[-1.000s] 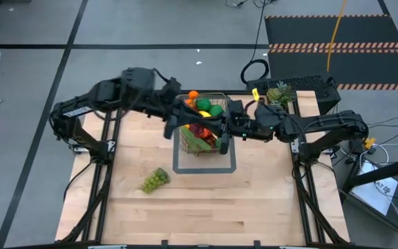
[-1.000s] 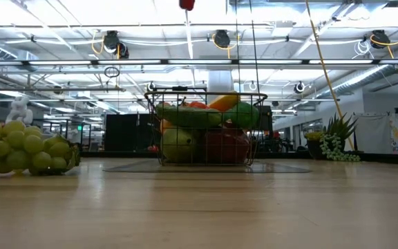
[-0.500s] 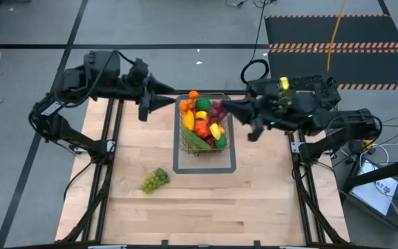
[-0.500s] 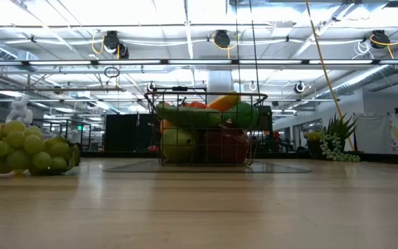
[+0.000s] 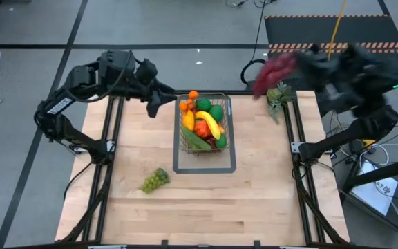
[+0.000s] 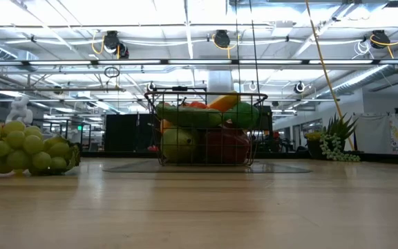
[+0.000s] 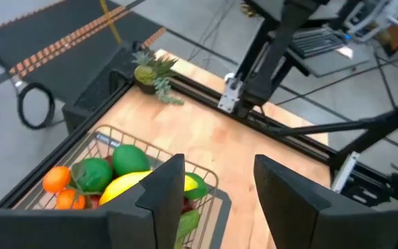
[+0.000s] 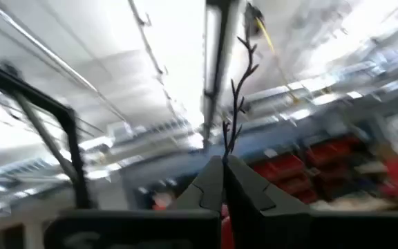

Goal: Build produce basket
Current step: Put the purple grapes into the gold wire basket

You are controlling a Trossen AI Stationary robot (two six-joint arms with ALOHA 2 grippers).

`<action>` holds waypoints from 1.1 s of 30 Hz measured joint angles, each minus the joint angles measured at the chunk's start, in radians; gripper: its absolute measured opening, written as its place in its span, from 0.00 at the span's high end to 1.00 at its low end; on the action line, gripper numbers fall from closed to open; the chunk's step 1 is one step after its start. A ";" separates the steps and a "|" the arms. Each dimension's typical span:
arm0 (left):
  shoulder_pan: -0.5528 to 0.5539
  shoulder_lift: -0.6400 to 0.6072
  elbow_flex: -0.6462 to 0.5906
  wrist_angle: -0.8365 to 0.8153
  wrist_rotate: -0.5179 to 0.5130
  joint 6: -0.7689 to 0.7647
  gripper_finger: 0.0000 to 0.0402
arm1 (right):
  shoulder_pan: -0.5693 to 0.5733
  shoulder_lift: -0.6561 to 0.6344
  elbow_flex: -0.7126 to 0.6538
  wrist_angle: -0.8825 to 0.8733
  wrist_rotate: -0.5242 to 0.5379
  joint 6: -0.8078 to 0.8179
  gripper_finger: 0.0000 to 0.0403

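Wire basket [image 5: 204,124] beside left end effector [image 5: 152,109]

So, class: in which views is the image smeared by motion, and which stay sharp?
High view: the right arm is a smeared blur, while the basket and the left gripper are crisp. Right wrist view: ceiling lights streak, though the right gripper reads clearly. Low view: sharp on the green grapes.
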 joint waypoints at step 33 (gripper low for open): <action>-0.139 0.122 -0.001 0.126 -0.318 -0.363 0.58 | 0.000 -0.132 0.128 0.007 -0.258 -0.134 1.00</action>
